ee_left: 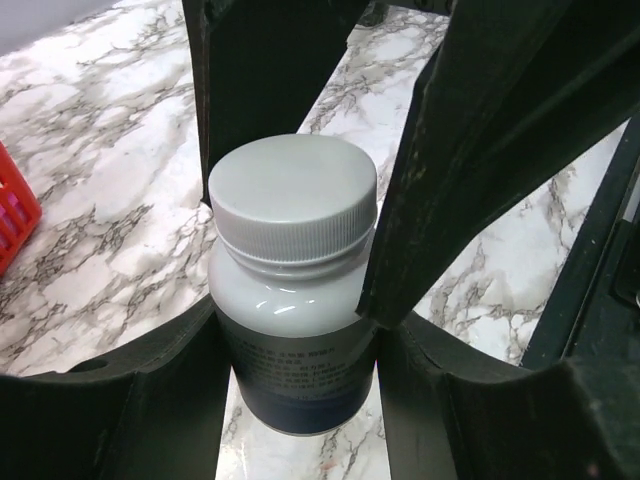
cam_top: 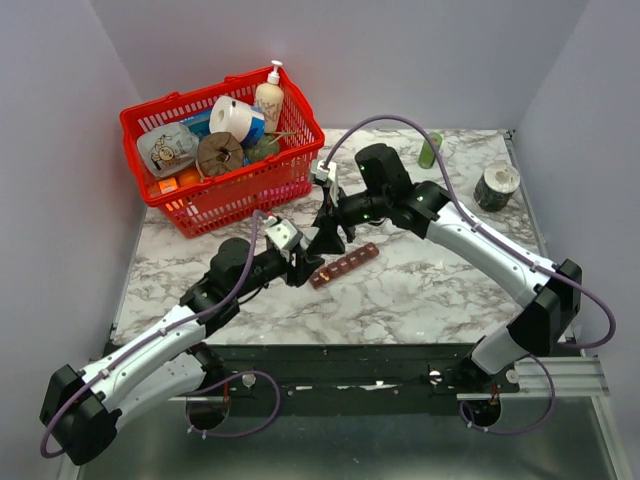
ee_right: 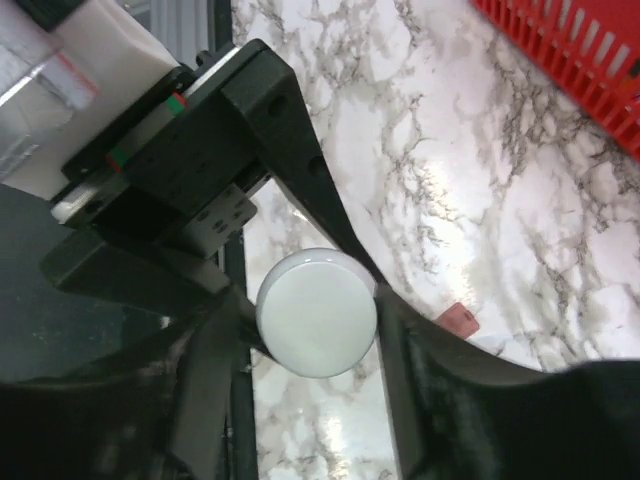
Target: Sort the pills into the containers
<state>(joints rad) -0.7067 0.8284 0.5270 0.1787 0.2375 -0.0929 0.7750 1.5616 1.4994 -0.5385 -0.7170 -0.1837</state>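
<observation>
Lying flat on the grey-veined white marble surface (cam_top: 420,280) was the narrow dark red-brown plastic strip of small square compartments (cam_top: 343,265), set at a slant near the middle, well below both claws. No pills showed in it, and whether its lids stood open could not be told.

Well above the surface, the left claw gripped a white plastic pill bottle with a dark label (ee_left: 290,340) by its body, upright and capped. Its ribbed white screw cap (ee_left: 293,190) sat between the right claw's fingers (ee_right: 400,340), which came down from above. Whether those fingers were pressing on the cap or only flanking it could not be told.

The likely step was unscrewing the cap, and several things could have gone wrong. If the right claw turned the cap while the left claw's hold on the smooth body was too light, the bottle could have spun with it or slipped out. If the cap came free suddenly, the bottle might have tipped and scattered pills over the surface. The strip looked light, but both claws were working too high to nudge it aside.

Farther off stood a large red plastic mesh basket (cam_top: 240,190) full of household items at the back left, and a slim green cylindrical bottle (cam_top: 430,150) at the back right.
</observation>
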